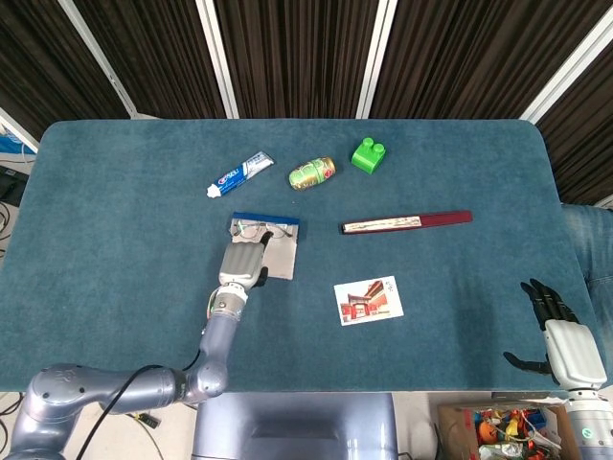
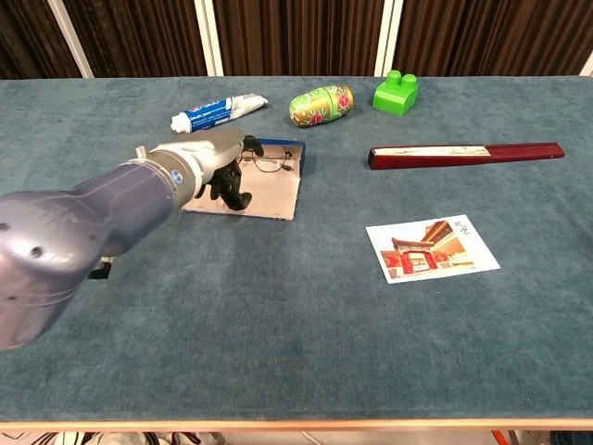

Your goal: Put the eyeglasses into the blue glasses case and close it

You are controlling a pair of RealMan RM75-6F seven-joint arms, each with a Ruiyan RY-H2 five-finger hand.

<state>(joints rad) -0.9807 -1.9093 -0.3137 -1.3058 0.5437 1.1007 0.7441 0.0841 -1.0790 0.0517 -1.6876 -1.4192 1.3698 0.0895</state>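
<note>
The blue glasses case (image 1: 271, 244) lies open near the middle of the teal table (image 1: 115, 211), its pale lining facing up and a blue edge along its 12 o'clock side. The eyeglasses (image 1: 264, 229) rest on the lining close to that blue edge; in the chest view only the right lens and part of the frame (image 2: 268, 164) show, the rest being hidden behind the left hand (image 2: 220, 165). That hand (image 1: 243, 259) hangs over the left half of the case with its dark fingers (image 2: 227, 185) curled down toward the lining, but whether they touch the lining or hold anything cannot be made out. From the case, a toothpaste tube (image 1: 239, 173) lies at 11 o'clock, a green patterned can (image 1: 312, 172) at 1 o'clock, a green toy block (image 1: 368, 155) farther out at 2 o'clock, a dark red closed fan (image 1: 406, 222) at 3 o'clock and a postcard (image 1: 369, 300) at 4 o'clock. The right hand (image 1: 556, 326) sits off the table at the lower right of the head view, fingers apart and holding nothing, its wrist cut by the frame edge.
</note>
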